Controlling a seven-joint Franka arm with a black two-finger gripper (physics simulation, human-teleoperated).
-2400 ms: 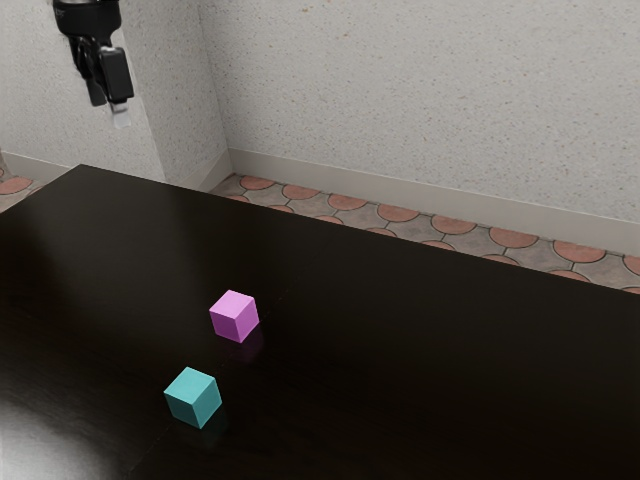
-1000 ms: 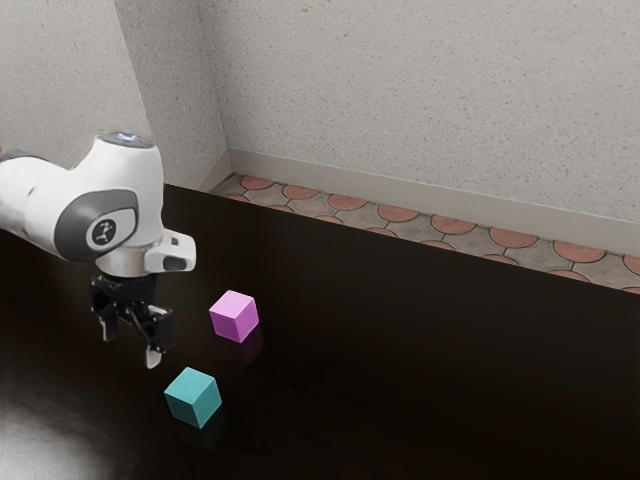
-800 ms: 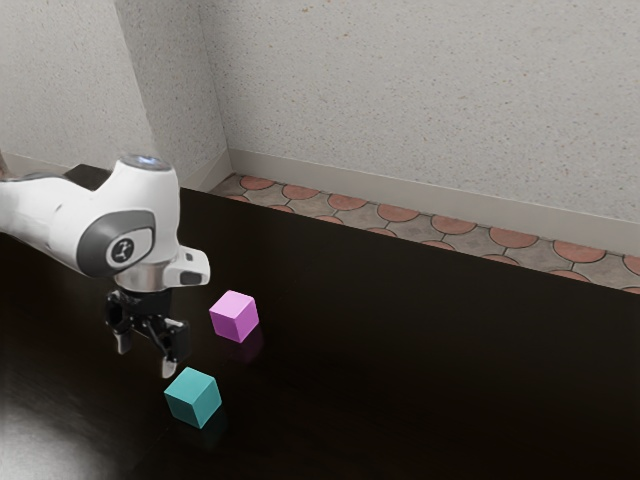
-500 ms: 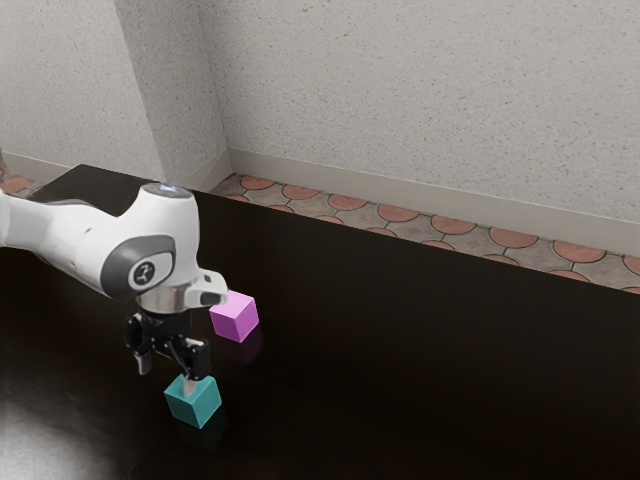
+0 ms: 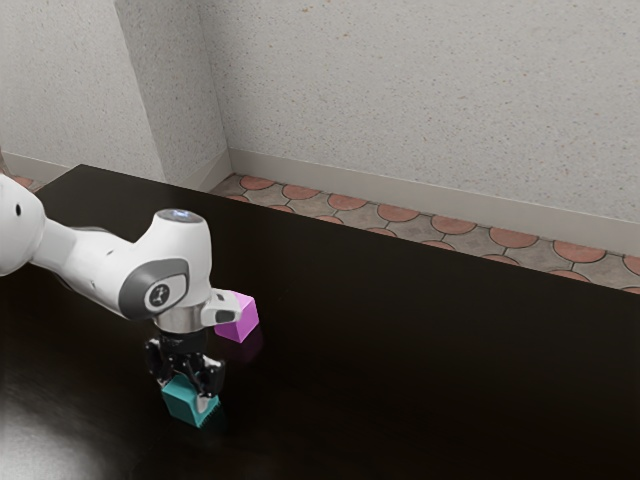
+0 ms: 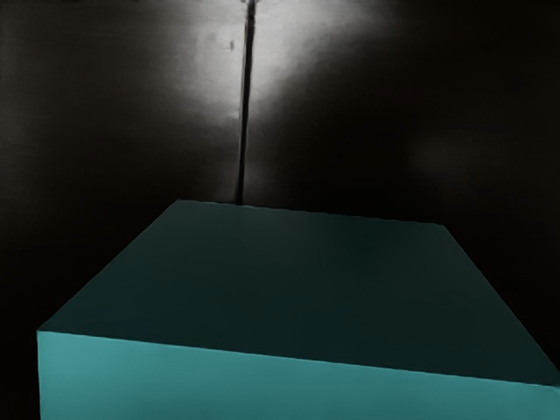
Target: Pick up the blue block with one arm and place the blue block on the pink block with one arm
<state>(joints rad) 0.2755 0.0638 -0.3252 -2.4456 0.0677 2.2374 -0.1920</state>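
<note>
Blue block (image 5: 186, 404) teal, pink block (image 5: 241, 318) lilac-pink, both plain. Table (image 5: 420, 350) glossy near-black; arm (image 5: 95, 262) white with grey joint caps, gripper (image 5: 189, 390) black. Wall (image 5: 430, 90) speckled off-white, floor tiles (image 5: 450, 226) terracotta scallop pattern.

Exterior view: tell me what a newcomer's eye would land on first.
The white arm comes in from the exterior view's left, its pincer down at the blue block on the dark table. Just behind sits the pink block, partly hidden by the arm.
</note>
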